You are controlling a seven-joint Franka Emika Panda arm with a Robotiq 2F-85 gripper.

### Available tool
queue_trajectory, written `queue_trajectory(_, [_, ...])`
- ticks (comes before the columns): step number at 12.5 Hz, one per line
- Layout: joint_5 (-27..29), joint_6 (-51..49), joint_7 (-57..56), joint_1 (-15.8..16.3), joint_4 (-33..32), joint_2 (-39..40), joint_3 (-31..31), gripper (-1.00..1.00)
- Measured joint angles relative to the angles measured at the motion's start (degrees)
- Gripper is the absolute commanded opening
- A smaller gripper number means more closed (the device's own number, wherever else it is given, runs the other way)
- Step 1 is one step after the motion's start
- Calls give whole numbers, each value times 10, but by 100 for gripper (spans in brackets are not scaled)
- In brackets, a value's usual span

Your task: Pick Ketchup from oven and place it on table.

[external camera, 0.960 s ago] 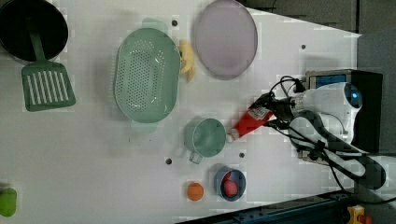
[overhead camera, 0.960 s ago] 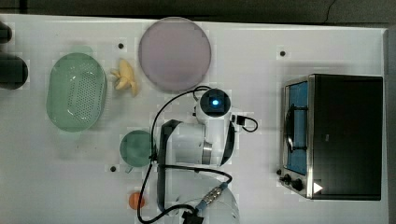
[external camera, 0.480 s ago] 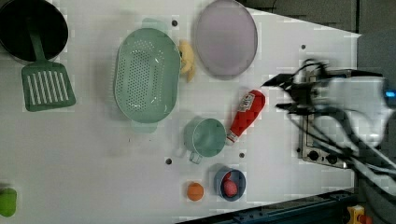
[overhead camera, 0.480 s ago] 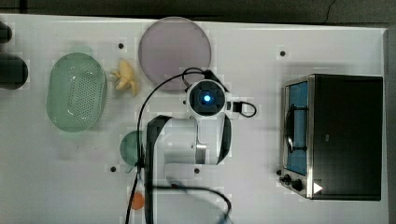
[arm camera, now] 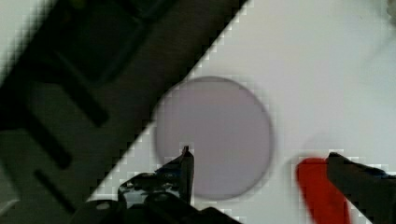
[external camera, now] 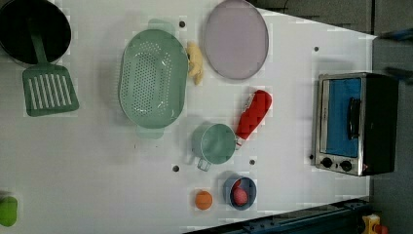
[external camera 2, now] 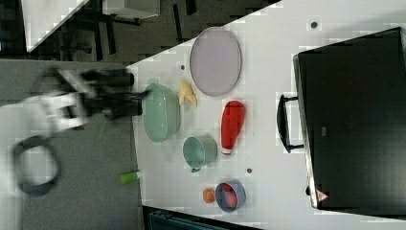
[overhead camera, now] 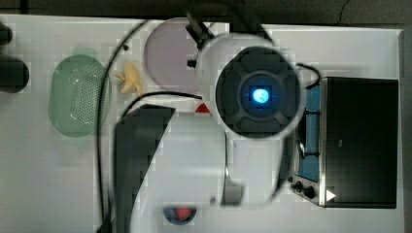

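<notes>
I see the ketchup (external camera: pixel 253 114) lying on its side on the table (external camera: pixel 97 185), out of the oven (external camera: pixel 355 124) and well to the left view's left of it, with bare tabletop between the 2. In the left view its cap end touches or nearly touches the rim of the green cup (external camera: pixel 213 144), and its other end points toward the lilac plate (external camera: pixel 236 39), which sits apart from it. The oven door looks shut in the left view, blue glass and handle facing the bottle. In the wrist view the gripper (arm camera: pixel 261 161) has its jaws spread wide with nothing between them; 1 fingertip (arm camera: pixel 187 156) sits over the plate and the other over the red bottle (arm camera: pixel 322 191), clear of both. In the right view the arm's end (external camera 2: pixel 103 93) is off the table's edge at the right view's left, far from the bottle (external camera 2: pixel 232 125). In the top view the arm (overhead camera: pixel 257 94) is close under the camera and hides most of the table's middle. Also on the table in the left view: a green colander (external camera: pixel 153 80), a banana (external camera: pixel 196 61), a green spatula (external camera: pixel 47 87), a small orange (external camera: pixel 203 199) and a blue bowl (external camera: pixel 239 192).
</notes>
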Motion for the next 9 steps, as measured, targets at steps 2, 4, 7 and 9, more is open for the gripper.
queue_trajectory(2, [-37, -90, 0, -7, 51, -30, 0, 100])
queue_trajectory(4, [-42, -189, 21, -7, 55, -20, -8, 100])
queue_trajectory(7, [-59, -316, 47, -11, 71, 36, -8, 100])
queue_trajectory(9, [-56, -303, 47, -7, 67, 61, -2, 100])
